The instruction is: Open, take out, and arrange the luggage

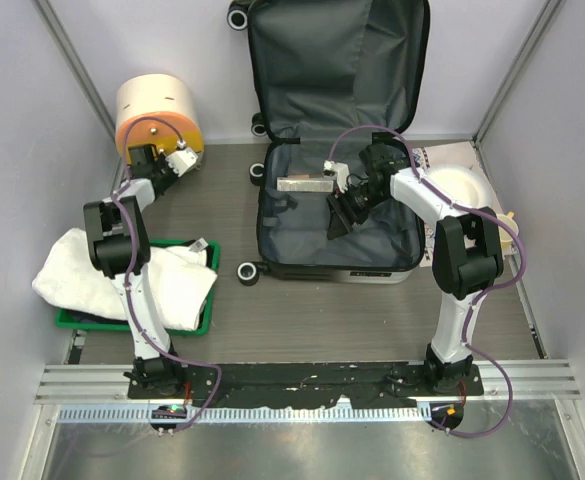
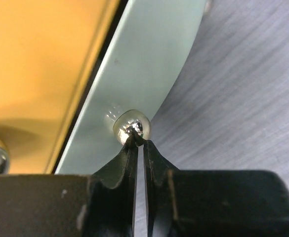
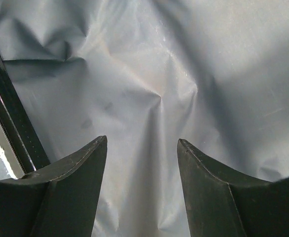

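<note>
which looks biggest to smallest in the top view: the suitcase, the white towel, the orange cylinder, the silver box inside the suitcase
1. luggage, open, by far the largest
2. white towel
3. cream-and-orange cylinder, though it stands taller, nearer the camera
4. silver box, clearly smallest

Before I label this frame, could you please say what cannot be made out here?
- Top view: the right arm hides part of the white object beside the luggage.
- Top view: the silver box in the luggage is too small to identify.
- Left wrist view: the tips of the left gripper hide whether they pinch the shiny bead.
- Right wrist view: only lining shows beyond the right gripper.
</note>
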`<control>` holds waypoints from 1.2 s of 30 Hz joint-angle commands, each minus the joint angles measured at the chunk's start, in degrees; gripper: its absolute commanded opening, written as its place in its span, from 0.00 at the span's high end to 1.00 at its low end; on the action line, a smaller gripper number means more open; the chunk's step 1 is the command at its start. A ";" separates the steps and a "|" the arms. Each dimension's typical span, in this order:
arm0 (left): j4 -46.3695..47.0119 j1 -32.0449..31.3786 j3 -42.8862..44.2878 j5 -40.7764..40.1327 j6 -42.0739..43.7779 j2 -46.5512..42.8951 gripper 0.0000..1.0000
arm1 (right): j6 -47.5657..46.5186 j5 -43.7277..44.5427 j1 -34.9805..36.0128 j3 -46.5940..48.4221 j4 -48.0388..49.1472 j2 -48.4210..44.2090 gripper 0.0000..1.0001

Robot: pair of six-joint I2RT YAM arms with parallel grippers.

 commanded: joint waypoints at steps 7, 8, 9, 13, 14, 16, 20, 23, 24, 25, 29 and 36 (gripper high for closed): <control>22.89 -0.16 -7.51 0.66 -9.79 -5.45 0.91 | -2.32 0.19 -0.18 0.48 -0.73 -4.46 0.36; 22.20 0.02 -9.82 4.07 -10.93 -7.65 0.89 | -2.15 0.10 -0.18 0.31 -0.64 -4.54 0.36; 21.15 -0.07 -11.84 5.93 -11.99 -12.63 0.87 | -2.06 0.01 -0.27 0.40 -0.55 -4.72 0.36; 15.53 0.02 -18.54 8.59 -25.84 -22.25 0.66 | 0.83 -0.60 -0.27 -0.22 1.90 -5.16 0.36; 11.51 0.19 -18.11 8.41 -34.32 -23.48 0.64 | 1.37 -0.60 -0.44 -0.39 2.52 -5.25 0.36; 7.70 0.54 -15.57 5.79 -44.82 -24.89 0.61 | 3.12 -0.08 -0.53 -0.92 5.75 -5.77 0.36; 3.12 2.21 -12.04 3.32 -66.89 -24.37 0.51 | 7.34 2.38 -1.41 -1.19 12.36 -6.39 0.35; 4.25 3.01 -10.90 -1.16 -78.60 -23.67 0.46 | 8.05 4.14 -2.02 -0.31 16.23 -6.21 0.35; 4.52 3.09 -10.63 -1.86 -80.27 -23.41 0.45 | 8.05 4.23 -2.29 0.22 16.58 -5.95 0.35; 5.05 3.09 -10.02 -2.39 -83.33 -23.06 0.44 | 8.05 4.32 -2.46 1.35 16.85 -5.60 0.35; 5.67 3.27 -7.03 -3.62 -86.35 -19.81 0.46 | 8.23 4.14 -3.61 3.03 16.94 -4.63 0.35; 6.72 4.76 -0.36 -3.98 -89.34 -12.52 0.49 | 9.46 4.67 -5.19 2.33 17.91 -5.86 0.35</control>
